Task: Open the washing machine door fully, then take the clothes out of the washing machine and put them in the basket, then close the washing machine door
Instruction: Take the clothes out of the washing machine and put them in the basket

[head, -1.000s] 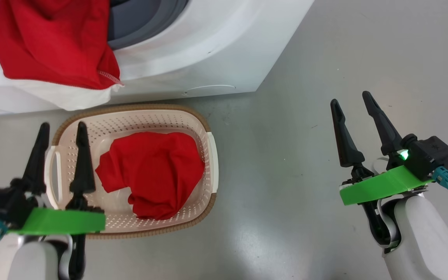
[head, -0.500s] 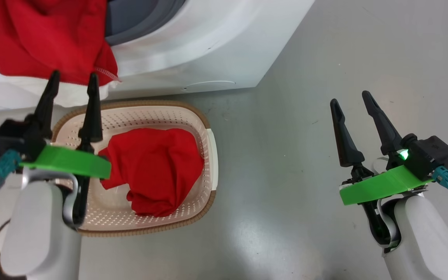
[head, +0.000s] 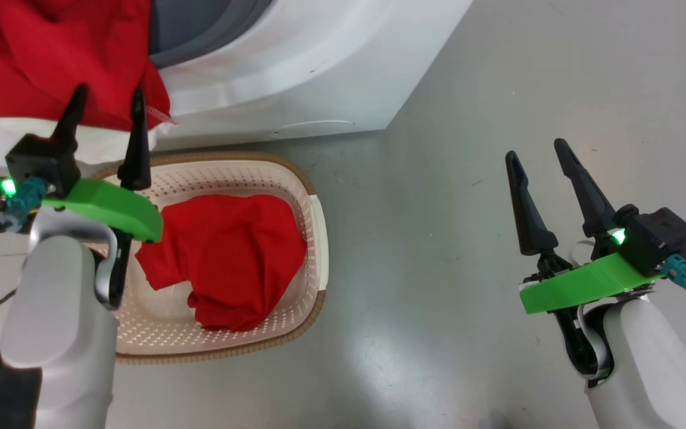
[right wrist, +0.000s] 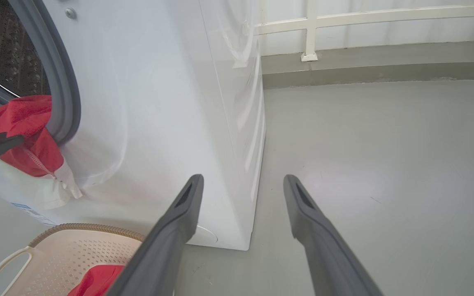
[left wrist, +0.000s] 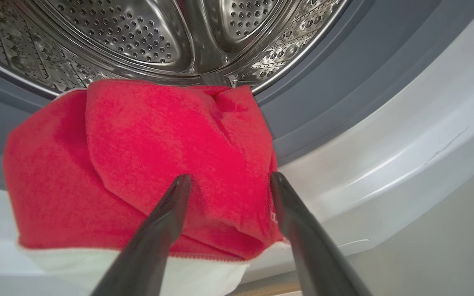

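**While one red garment [head: 230,256] is lying in the basket [head: 224,158], a red-and-white garment [head: 51,53] is hanging from the washing machine [head: 295,65]**

Leftmost, the left gripper [head: 109,90] is standing wide open, gripping nothing, fingers [left wrist: 159,234] pointing at the red-and-white garment; contact unclear. That garment is draping out over the machine's front, wider than long, white hem pointing down toward the basket. The left wrist view is adding the steel drum [left wrist: 138,33] behind it; the right wrist view, a white railing [right wrist: 311,24]. Rightmost, the right gripper [head: 535,149] is hovering over the grey floor [head: 438,298], equally open and empty.

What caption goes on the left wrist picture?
Open left pincer faces the red-and-white garment hanging from the washing machine mouth.
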Robot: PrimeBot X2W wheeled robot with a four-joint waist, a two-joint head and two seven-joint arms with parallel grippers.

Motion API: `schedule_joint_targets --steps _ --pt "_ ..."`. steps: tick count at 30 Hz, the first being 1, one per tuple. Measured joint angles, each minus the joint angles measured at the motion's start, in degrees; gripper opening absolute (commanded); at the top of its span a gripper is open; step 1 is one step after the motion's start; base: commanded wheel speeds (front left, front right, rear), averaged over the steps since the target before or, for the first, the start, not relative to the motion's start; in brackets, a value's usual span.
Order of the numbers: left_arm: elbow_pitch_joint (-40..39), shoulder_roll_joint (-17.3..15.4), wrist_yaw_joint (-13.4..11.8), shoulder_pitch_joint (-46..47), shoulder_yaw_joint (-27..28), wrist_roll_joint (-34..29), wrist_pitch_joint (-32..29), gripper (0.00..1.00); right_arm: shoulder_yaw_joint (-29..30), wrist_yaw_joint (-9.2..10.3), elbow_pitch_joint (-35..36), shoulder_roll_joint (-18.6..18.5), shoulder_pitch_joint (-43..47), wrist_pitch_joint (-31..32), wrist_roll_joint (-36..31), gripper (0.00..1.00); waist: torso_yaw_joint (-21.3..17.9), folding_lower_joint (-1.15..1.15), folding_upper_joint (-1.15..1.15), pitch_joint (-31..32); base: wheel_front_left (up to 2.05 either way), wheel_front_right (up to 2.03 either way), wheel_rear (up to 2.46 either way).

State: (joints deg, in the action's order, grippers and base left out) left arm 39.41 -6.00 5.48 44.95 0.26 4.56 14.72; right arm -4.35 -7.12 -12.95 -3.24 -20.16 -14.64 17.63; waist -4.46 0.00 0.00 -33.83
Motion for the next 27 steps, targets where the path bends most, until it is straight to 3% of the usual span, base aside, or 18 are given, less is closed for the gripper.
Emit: schedule_joint_targets --steps 8,9,10,11,12,20,27 --pt "5.2 -0.1 -0.6 3.4 -0.1 -0.2 0.0 1.00 0.0 0.00 0.1 0.0 0.0 0.0 0.0 1.00 0.0 0.00 0.00 -0.3 0.00 0.00 0.00" --pt "5.7 -0.1 -0.8 3.8 -0.1 -0.3 0.0 0.91 0.0 0.00 0.1 0.0 0.0 0.0 0.0 1.00 0.0 0.00 0.00 -0.4 0.00 0.00 0.00" --pt "6.2 -0.2 -1.0 4.1 -0.1 -0.5 0.0 0.55 0.0 0.00 0.1 0.0 0.0 0.0 0.0 1.00 0.0 0.00 0.00 -0.4 0.00 0.00 0.00" --pt "6.6 -0.3 -1.0 4.4 -0.1 -0.6 0.0 0.36 0.0 0.00 0.1 0.0 0.0 0.0 0.0 1.00 0.0 0.00 0.00 -0.4 0.00 0.00 0.00" --pt "6.9 -0.3 -1.0 4.7 -0.2 -0.6 0.0 0.01 0.0 0.00 0.1 0.0 0.0 0.0 0.0 1.00 0.0 0.00 0.00 -0.5 0.00 0.00 0.00" --pt "6.8 -0.3 -1.0 4.9 0.1 -0.4 0.0 0.00 0.0 0.00 0.1 0.0 0.0 0.0 0.0 1.00 0.2 0.00 0.00 -0.6 0.00 0.00 0.00" --pt "-2.3 0.9 -0.3 3.9 3.4 2.8 0.0 0.00 0.3 0.00 0.2 0.0 0.0 0.0 0.0 1.00 1.0 0.00 0.00 -0.6 0.00 0.00 0.00"
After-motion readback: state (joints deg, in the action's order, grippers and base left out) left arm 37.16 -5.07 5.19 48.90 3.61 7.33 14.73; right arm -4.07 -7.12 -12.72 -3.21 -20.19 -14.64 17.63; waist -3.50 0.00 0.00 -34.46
